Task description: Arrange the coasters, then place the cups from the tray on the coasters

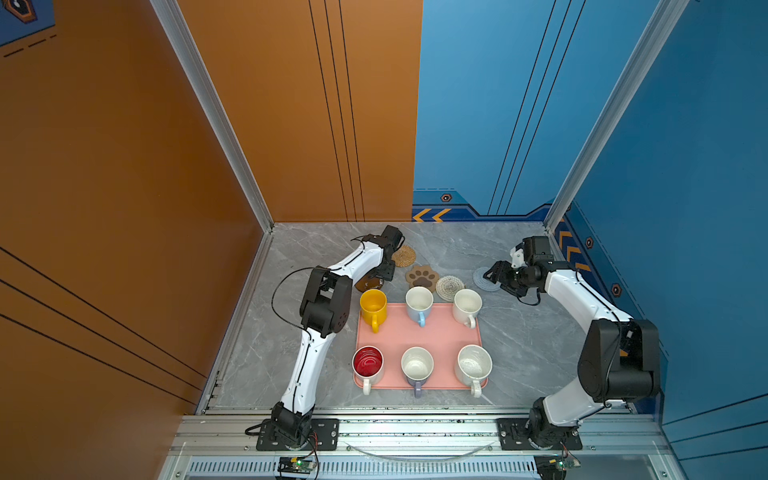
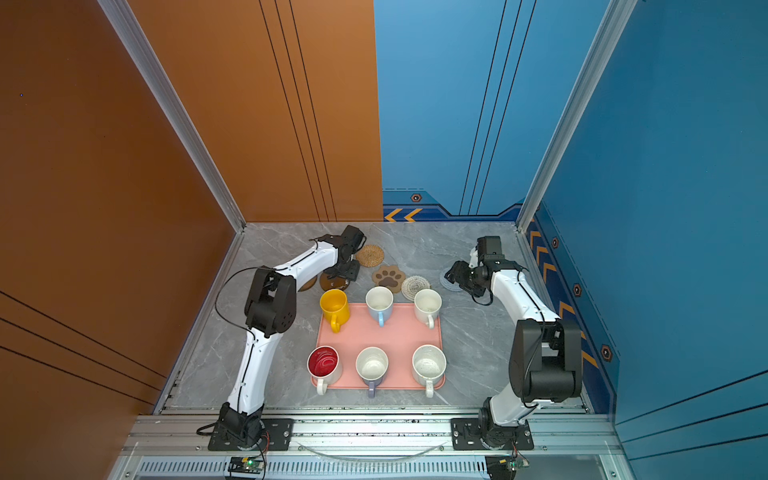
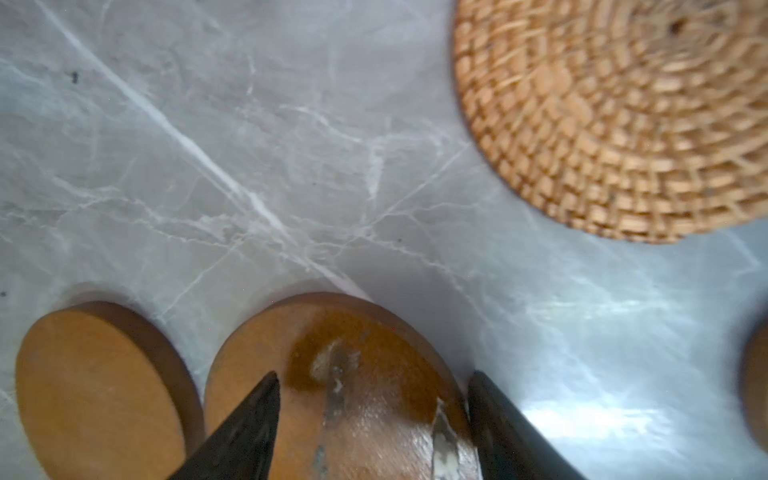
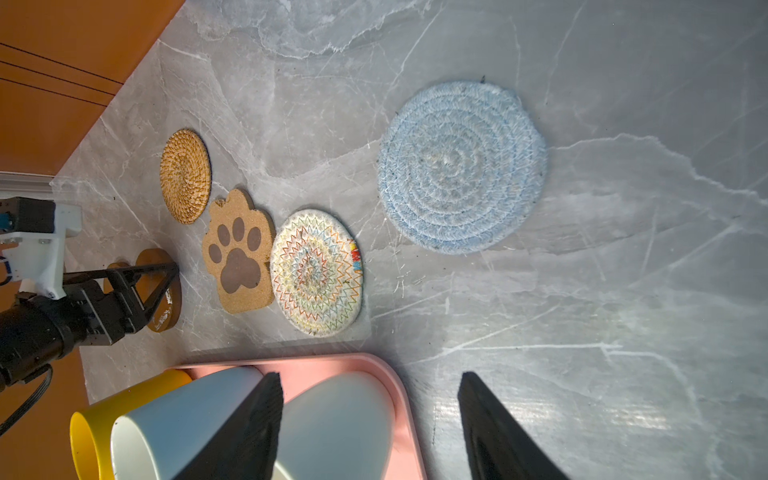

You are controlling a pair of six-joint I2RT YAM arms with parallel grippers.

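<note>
My left gripper [image 3: 374, 374] [image 1: 384, 274] is open, low over a glossy dark brown disc coaster [image 3: 357, 399] [image 1: 368, 284]. One finger stands over its face, the other at its rim. A second brown disc [image 3: 99, 386] lies beside it. The tan woven [image 1: 404, 255], paw-shaped [image 1: 422, 277], cream woven [image 1: 450, 287] and light blue [image 4: 461, 166] coasters lie on the table behind the tray [image 1: 399, 336]. Several cups stand on the tray, among them yellow [image 1: 372, 305] and red-inside [image 1: 368, 363] ones. My right gripper [image 4: 368, 378] [image 1: 492, 274] hangs open and empty beside the blue coaster.
The tray's far right corner [image 4: 390, 374] lies just in front and to the left of my right gripper. The orange wall [image 1: 124, 208] bounds the table on the left, and the blue wall [image 1: 685, 187] on the right. The metal rail [image 1: 415, 428] runs along the front edge.
</note>
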